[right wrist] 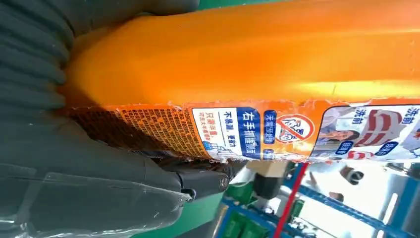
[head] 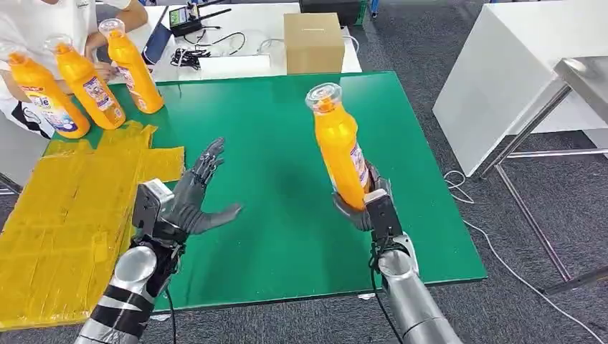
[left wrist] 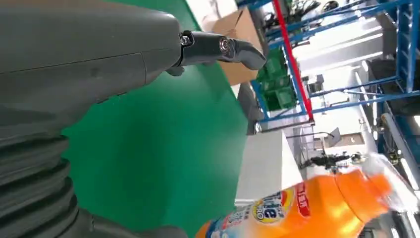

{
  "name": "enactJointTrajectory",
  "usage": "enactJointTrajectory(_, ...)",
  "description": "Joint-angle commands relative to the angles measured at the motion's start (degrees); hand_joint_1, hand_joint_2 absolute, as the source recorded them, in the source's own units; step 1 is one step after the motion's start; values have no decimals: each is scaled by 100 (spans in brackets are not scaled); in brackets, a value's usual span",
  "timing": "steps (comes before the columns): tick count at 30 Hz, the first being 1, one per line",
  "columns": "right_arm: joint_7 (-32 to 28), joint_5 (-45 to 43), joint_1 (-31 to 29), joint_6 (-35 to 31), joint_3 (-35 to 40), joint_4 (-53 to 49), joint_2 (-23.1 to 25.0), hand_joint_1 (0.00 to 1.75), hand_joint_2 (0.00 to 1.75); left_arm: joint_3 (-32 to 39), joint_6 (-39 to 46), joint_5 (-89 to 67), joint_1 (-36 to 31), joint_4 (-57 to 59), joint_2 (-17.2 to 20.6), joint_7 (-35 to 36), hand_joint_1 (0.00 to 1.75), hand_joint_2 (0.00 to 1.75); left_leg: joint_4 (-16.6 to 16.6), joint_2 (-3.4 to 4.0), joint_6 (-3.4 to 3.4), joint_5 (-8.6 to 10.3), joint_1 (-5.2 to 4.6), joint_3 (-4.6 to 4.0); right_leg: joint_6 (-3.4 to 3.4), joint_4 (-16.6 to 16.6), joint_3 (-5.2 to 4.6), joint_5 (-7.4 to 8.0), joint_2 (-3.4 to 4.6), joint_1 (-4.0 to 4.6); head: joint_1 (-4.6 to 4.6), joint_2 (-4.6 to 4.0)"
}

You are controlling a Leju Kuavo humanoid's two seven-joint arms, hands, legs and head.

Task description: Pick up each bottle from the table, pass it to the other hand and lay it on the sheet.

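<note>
Right hand (head: 367, 204) gripping orange bottle (head: 340, 147) by base, centre-right of frame, above green table (head: 272, 143). Long axis near upright, cap tilting upper left. Left hand (head: 192, 197) spreading fingers, holding nothing, lower left; bottle held near-upright to its right, prob. handover pending. Yellow sheet (head: 64, 215) at far left.

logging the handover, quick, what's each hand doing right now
Left hand: open, fingers spread, holding nothing, above the green table.
Right hand: holding the orange bottle near its base, lifted off the table.
</note>
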Motion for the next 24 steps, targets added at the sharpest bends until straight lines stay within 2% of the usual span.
enactJointTrajectory(1, -212, -64, -361, 117, 241, 696, 411, 175, 175, -548, -426, 604, -623, 679, 141, 221, 0, 175, -1, 1, -6, -3, 0, 12, 0, -1, 13, -3, -4, 0, 0, 0)
enactJointTrajectory(10, -212, -64, -361, 117, 241, 696, 411, 175, 175, -548, -426, 604, -623, 679, 141, 221, 0, 175, -3, 4, -5, -5, -2, 16, 1, -2, 15, -4, -1, -3, 0, 0)
enactJointTrajectory(15, -244, 359, -491, 31, 865, 1137, 547, 175, 175, -703, -518, 872, -724, 723, 108, 261, 0, 175, -1, 7, -3, -2, -1, 4, 1, 0, 2, 0, 4, -1, 0, 0)
enactJointTrajectory(24, -466, 1117, -609, -640, 1712, 1502, 760, 175, 175, -826, -511, 1052, -803, 755, 77, 296, 0, 175, 0, 10, -6, -7, 1, 13, 1, 0, 9, -5, 5, 0, -2, 0)
